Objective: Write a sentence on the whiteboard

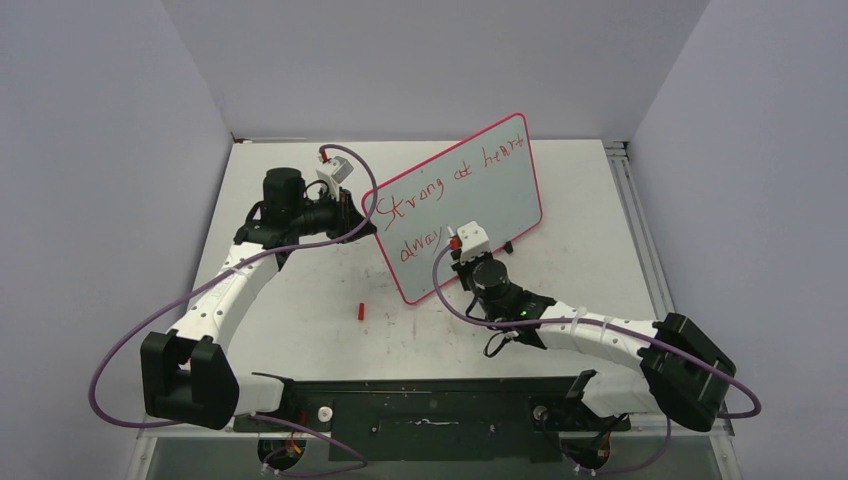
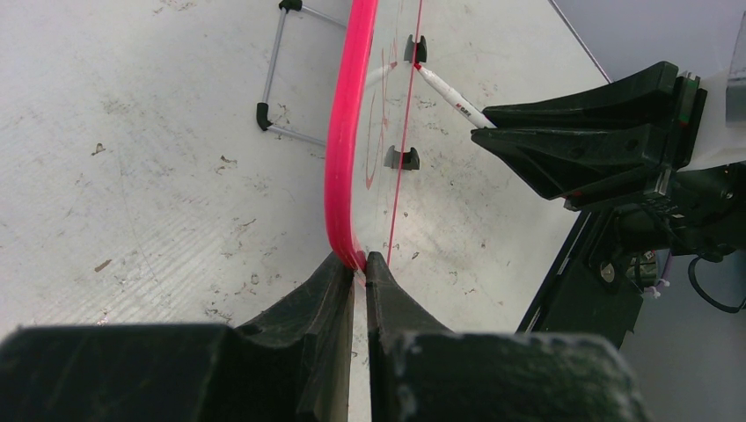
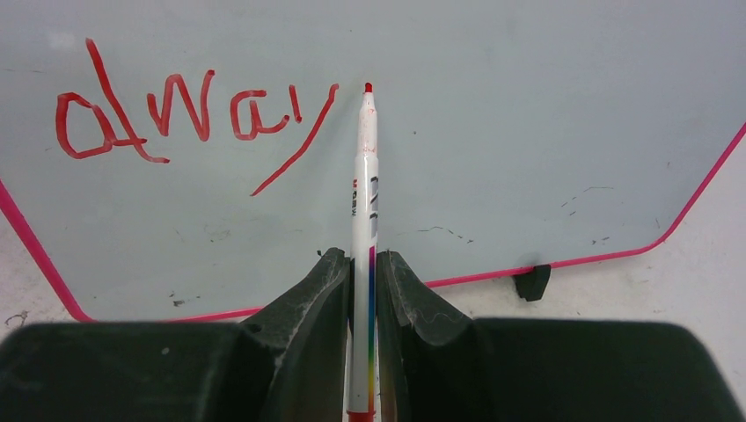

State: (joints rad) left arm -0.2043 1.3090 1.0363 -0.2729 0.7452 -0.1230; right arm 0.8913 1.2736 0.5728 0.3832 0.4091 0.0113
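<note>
Two black fingers of the right gripper [image 3: 362, 260] are pressing together on a slim white marker [image 3: 364, 176], clamping its barrel and pointing its red tip away from the wrist. In the left wrist view the tip is a small gap away from its own reflection, so it is just off the whiteboard [image 3: 545, 114]. The tip is hovering just right of the long slanting tail of the "y". The sentence [image 3: 180, 114] is showing in thin red handwriting on two lines: "Strong at heart" is running along the upper line, and below it the letters are reading "alway". The board's face is looking pale and glossy, with a few faint grey marks near its lower edge. A thin pink-red rim is running round its rounded corners, and a small black foot [image 3: 531, 281] is sticking out below the bottom edge.

The left gripper [image 2: 361, 264] is closing its jaws on the board's left rim, pinching the pink edge between them. The board is standing propped toward the far middle of the scuffed white table [image 1: 300, 290], turned at a slant. A wire stand [image 2: 280, 79] is lying on the tabletop behind it. A small red cap [image 1: 361, 311] is lying on the table near the board's lower left corner, apart from both arms.
</note>
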